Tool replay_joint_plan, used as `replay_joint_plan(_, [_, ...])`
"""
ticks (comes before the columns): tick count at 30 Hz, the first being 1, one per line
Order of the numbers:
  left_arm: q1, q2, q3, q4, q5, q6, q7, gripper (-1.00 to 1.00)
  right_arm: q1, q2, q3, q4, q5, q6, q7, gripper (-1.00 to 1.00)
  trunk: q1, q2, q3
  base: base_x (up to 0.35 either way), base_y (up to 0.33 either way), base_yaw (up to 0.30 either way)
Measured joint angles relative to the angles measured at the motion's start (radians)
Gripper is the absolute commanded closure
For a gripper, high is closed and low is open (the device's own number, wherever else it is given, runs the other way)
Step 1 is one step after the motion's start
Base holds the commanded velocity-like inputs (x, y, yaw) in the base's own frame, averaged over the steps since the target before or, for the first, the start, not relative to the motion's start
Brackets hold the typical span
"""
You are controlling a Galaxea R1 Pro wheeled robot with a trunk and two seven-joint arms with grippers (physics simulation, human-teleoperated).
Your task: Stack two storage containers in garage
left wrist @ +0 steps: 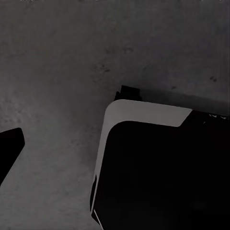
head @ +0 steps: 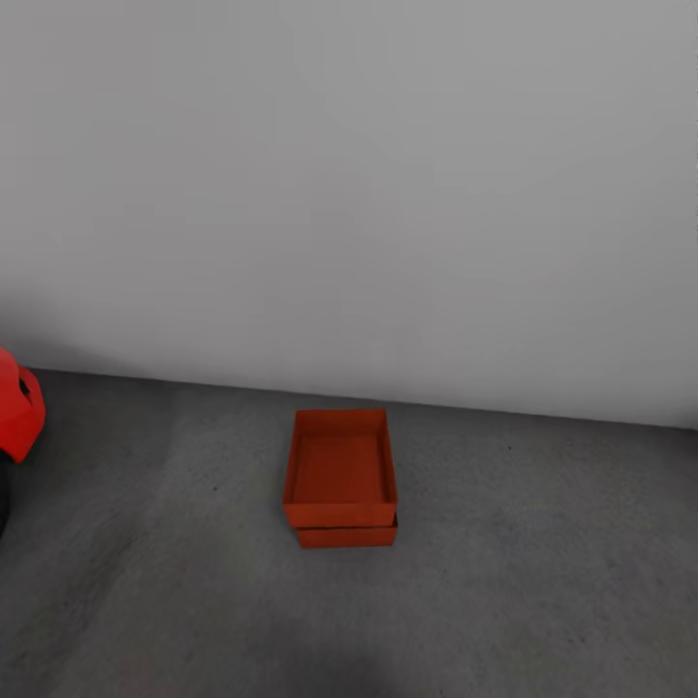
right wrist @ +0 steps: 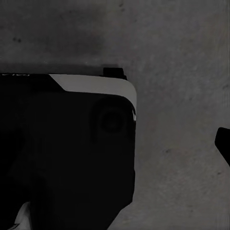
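Head view: two orange-red open-topped rigid boxes [head: 341,477] stacked on dark grey concrete floor [head: 543,582] near pale wall [head: 388,194] | likely light, stiff; grasp opposite rims | red car [head: 17,405] at left | both pincers' opening: cannot tell

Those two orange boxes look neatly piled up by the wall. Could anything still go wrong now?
Possibly. The upper container sits slightly askew on the lower container, whose edge peeks out in front, so a bump might slide it off. The stack stands on the floor right in front of the robot, so rolling forward could hit it. The red car is close at the left, something to avoid when turning.
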Motion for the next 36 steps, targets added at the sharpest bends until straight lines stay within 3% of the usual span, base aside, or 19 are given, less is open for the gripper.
replay_joint_plan(16, [0.0,0.0,0.0,0.0,0.001,0.0,0.0,-1.0,0.029,-0.014,0.0,0.0,-0.002,-0.023,0.074,-1.0,0.0,0.0,0.026,0.0,0.0,0.0])
replay_joint_plan(36, [-0.001,0.0,0.0,0.0,0.001,0.0,0.0,-1.0,0.031,-0.015,0.0,0.0,-0.003,-0.023,0.078,-1.0,0.0,0.0,0.058,0.0,0.0,0.0])
